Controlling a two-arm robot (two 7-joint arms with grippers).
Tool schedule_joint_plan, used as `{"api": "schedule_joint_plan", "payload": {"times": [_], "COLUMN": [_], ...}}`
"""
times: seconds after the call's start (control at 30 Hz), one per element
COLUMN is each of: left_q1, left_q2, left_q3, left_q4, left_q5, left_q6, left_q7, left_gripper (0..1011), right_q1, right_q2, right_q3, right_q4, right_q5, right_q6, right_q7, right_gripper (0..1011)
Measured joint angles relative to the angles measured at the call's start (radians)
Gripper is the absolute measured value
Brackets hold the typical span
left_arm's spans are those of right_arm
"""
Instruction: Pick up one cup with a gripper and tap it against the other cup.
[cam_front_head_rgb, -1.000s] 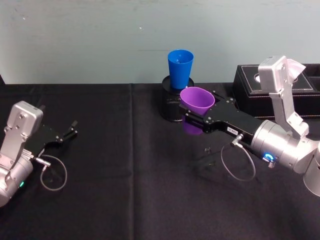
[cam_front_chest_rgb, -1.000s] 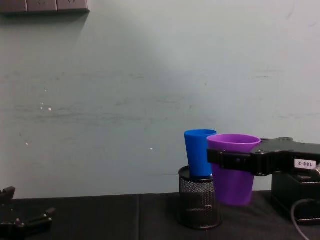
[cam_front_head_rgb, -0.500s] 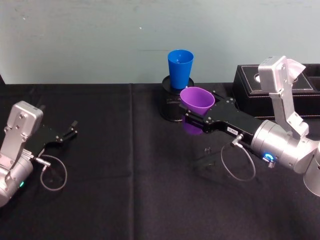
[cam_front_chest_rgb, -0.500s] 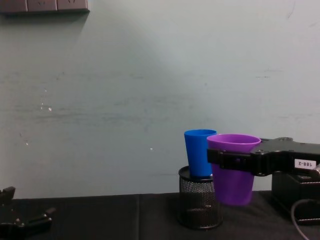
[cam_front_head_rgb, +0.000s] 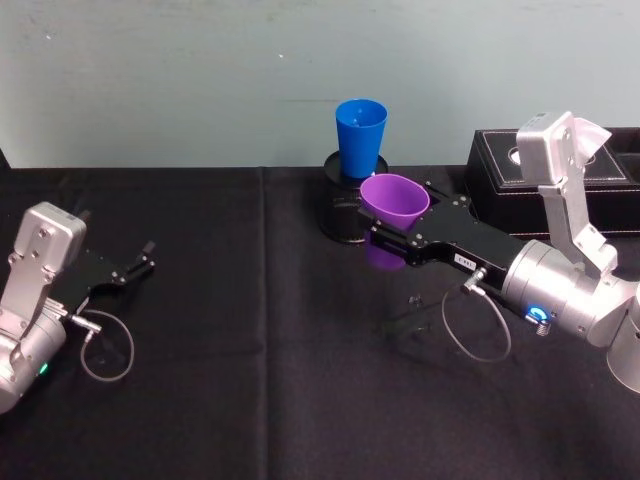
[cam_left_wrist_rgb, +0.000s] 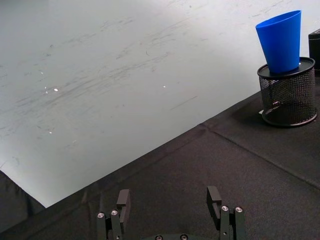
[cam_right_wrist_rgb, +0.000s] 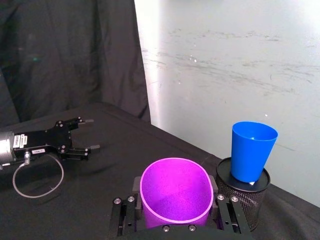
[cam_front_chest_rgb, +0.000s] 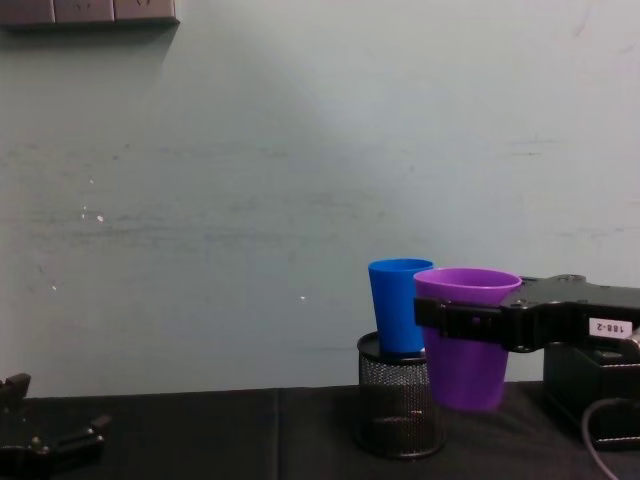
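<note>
The purple cup (cam_front_head_rgb: 394, 197) hangs upright above the black cloth, with my right gripper (cam_front_head_rgb: 405, 212) shut on it just below the rim. In the right wrist view the purple cup (cam_right_wrist_rgb: 175, 192) sits between the two black fingers (cam_right_wrist_rgb: 122, 215). The blue cup (cam_front_head_rgb: 360, 135) stands upright on an upturned black wire-mesh pen holder (cam_front_head_rgb: 340, 210) just behind and left of the purple one. The chest view shows the purple cup (cam_front_chest_rgb: 465, 375) overlapping the blue cup (cam_front_chest_rgb: 393, 305); the right wrist view shows a small gap before the blue cup (cam_right_wrist_rgb: 252, 150). My left gripper (cam_front_head_rgb: 140, 265) rests open at the far left.
A black box (cam_front_head_rgb: 520, 170) stands at the back right, close behind my right arm. The pen holder (cam_front_chest_rgb: 398, 410) lifts the blue cup above the table. The pale wall runs along the table's far edge. Black cloth (cam_front_head_rgb: 250, 380) covers the table.
</note>
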Motion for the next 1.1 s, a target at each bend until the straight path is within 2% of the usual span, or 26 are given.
{"api": "schedule_joint_plan", "payload": {"times": [0.83,1.1], "left_q1": [0.000,0.000], "left_q2": [0.000,0.000], "left_q3": [0.000,0.000], "left_q4": [0.000,0.000], "left_q5": [0.000,0.000], "left_q6": [0.000,0.000], "left_q7": [0.000,0.000], "left_gripper": [1000,1000], "right_q1": [0.000,0.034], "right_q2": [0.000,-0.018], "right_q3": [0.000,-0.019], "right_q4": [0.000,0.067], "right_q5": [0.000,0.001], "right_q6": [0.000,-0.012], "right_q7": [0.000,-0.001], "right_gripper": [726,724]}}
